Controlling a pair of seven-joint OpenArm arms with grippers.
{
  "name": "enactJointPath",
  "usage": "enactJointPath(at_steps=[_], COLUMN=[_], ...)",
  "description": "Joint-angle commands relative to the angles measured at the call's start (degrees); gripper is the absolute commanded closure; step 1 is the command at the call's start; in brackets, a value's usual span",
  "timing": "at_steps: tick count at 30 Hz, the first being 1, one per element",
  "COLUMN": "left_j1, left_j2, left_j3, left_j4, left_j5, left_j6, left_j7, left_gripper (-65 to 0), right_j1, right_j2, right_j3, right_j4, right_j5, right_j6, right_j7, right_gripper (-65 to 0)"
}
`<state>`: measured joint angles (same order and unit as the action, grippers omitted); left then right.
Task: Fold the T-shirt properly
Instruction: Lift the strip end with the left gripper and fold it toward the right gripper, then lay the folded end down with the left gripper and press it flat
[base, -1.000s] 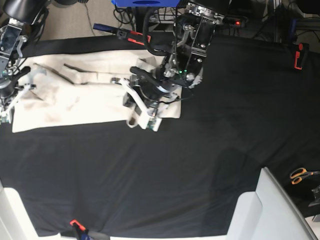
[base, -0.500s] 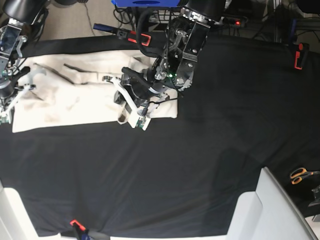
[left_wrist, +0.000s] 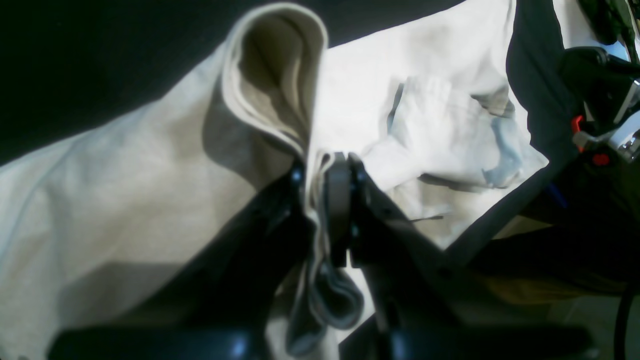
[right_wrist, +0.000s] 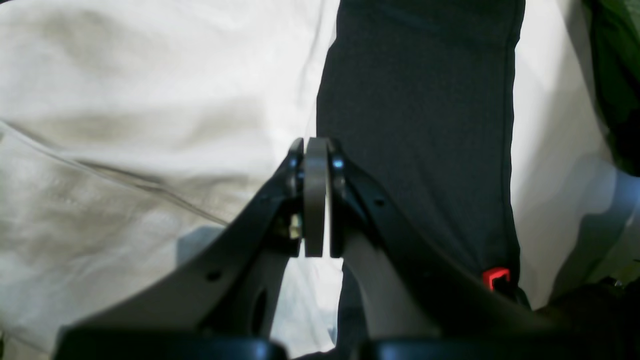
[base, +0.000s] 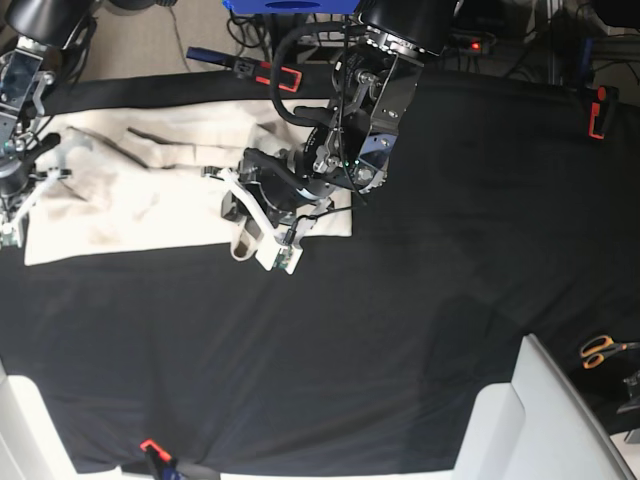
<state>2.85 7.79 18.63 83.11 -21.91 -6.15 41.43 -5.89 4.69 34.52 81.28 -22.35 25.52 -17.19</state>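
Note:
The cream T-shirt lies spread on the black table cloth at the upper left of the base view. My left gripper is at the shirt's near right edge, shut on a bunched fold of the T-shirt. In the left wrist view the cloth runs up between the left gripper pads and loops above them. My right gripper sits at the shirt's left end. In the right wrist view the right gripper pads meet with no cloth showing between them, over the T-shirt.
Orange-handled scissors lie at the right edge. Red clamps grip the cloth's far edge and another the near edge. A white bin stands at the bottom right.
My left arm has moved left, carrying the shirt's right edge over toward the middle of the shirt. The right arm has stayed where it was.

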Motion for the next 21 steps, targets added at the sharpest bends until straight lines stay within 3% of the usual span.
enactJointPath(at_steps=[1,7,21], left_j1=[-0.70,-0.70,-1.93], left_j2=[0.78,0.60,0.78], left_j3=[0.31,3.65,3.48], left_j4=[0.89,0.45,-3.15], left_j5=[-0.99,-0.99,-1.17], left_j6=[-0.57,-0.57,-0.57], left_j7=[-0.59,-0.59,-0.86], left_gripper=[0.0,0.0,0.0], right_j1=[1.10,1.19,1.19], right_j2=[0.89,0.89,0.89], right_j3=[0.16,0.16,0.25], right_j4=[0.88,0.88,0.88], right_j5=[0.33,0.33,0.33], right_j6=[-0.42,-0.42,-0.42], right_j7=[1.23,1.23,1.23], right_gripper=[-0.2,-0.2,-0.2])
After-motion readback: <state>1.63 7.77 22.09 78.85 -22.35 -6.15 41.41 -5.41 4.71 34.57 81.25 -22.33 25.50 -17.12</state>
